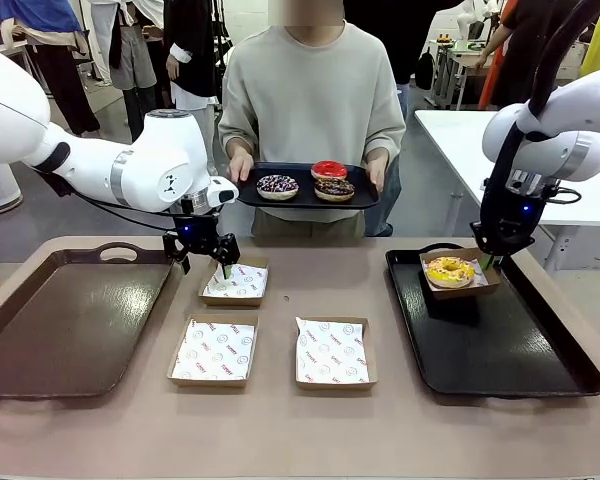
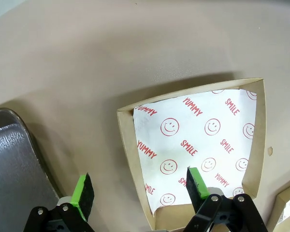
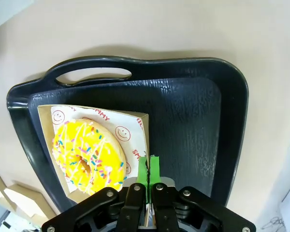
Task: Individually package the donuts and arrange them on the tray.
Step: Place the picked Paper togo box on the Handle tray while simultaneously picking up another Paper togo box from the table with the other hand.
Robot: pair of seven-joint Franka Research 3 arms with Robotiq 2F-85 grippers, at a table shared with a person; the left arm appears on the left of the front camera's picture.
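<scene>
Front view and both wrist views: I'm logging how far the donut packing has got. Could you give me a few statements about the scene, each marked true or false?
1. The yellow donut lies in a paper-lined box on the black tray. True.
2. The left end effector is shut on the empty box. False: it is open and straddles that box's wall, with one side inside and one outside.
3. The person's tray carries a red donut, a chocolate donut and a sprinkled donut. True.
4. The right end effector hangs open above the black tray. False: it is shut on the edge of the paper-lined box.
</scene>
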